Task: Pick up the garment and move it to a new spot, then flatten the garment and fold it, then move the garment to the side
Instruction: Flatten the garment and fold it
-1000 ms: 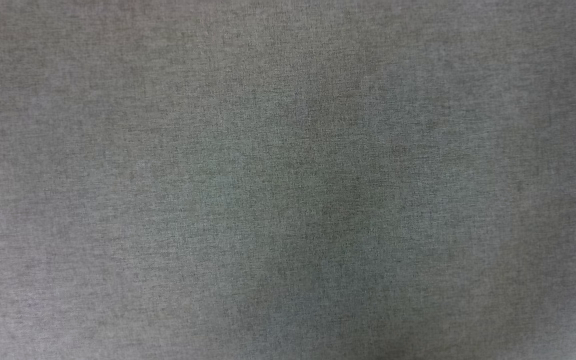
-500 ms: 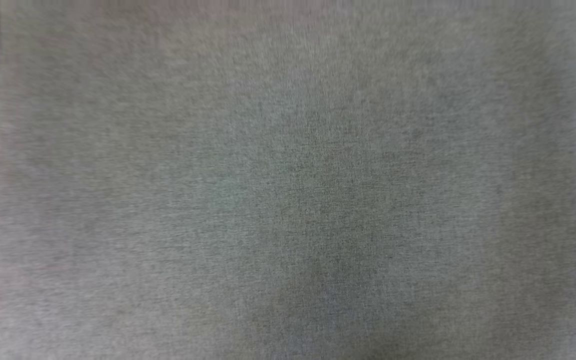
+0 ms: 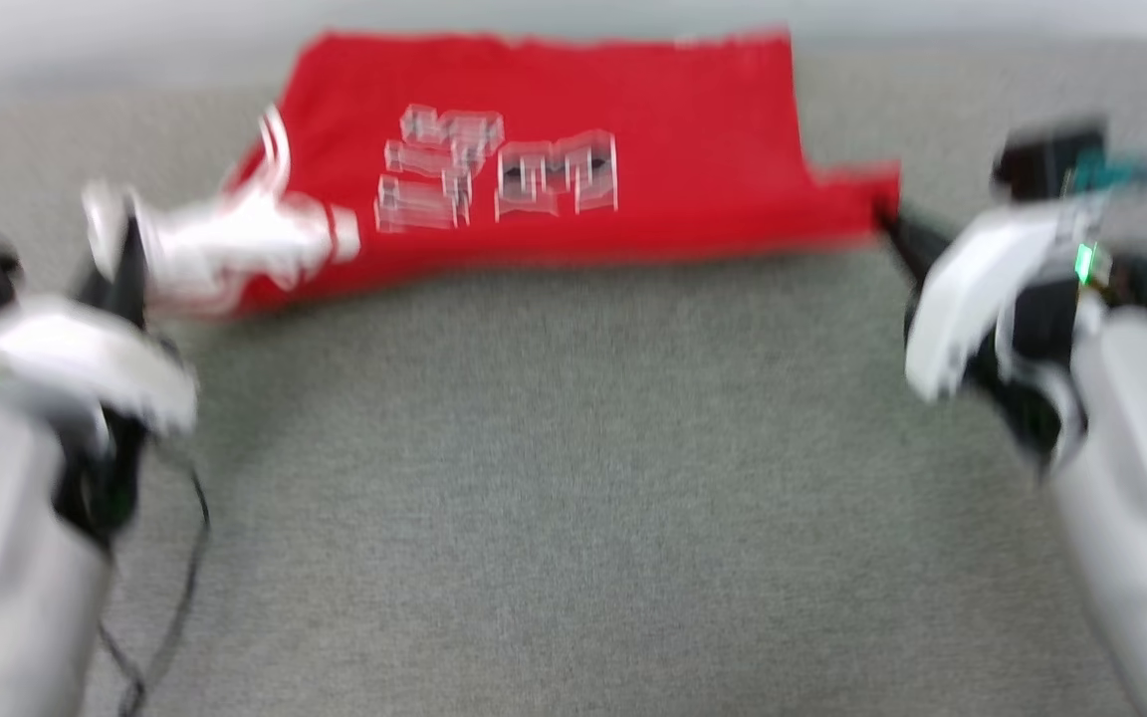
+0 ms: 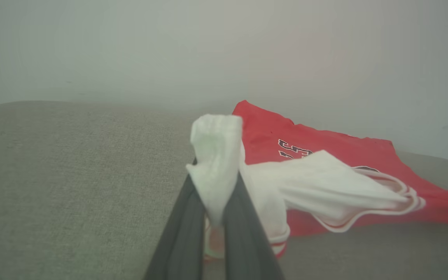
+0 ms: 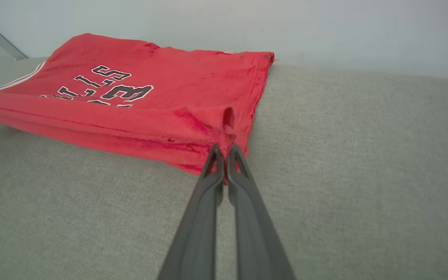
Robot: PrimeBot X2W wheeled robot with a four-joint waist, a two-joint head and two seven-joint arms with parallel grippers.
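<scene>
Two grippers sit in the head view, and the frame is blurred. The left gripper (image 3: 125, 239) is at middle left and the right gripper (image 3: 887, 214) at middle right, one at each end of a red jersey (image 3: 693, 149). The jersey is stretched across the upper centre of the frame on a grey fabric surface (image 3: 573, 478). Lettering on its chest faces up but is too smeared to read. A bunched white sleeve (image 3: 225, 244) is at the jersey's left end, against the left gripper. The red right corner is drawn to a point at the right gripper's tips. A pale wall (image 3: 86, 40) runs along the top edge.

Left wrist view: the dark fingers (image 4: 187, 233) rise from bottom centre, clamped on a wad of white sleeve that sticks up above the tips. The rest of the sleeve and the striped trim trail to the right. The red body lies behind, at centre right on the grey surface, with part of the black white-outlined print visible.

Right wrist view: the fingers (image 5: 204, 217) are pinched together on the jersey's red hem corner at frame centre, and the cloth puckers just above the tips. The jersey spreads to the upper left, print side up, with a thick folded edge along its near side. Grey surface is below and to the right, with the wall above.
</scene>
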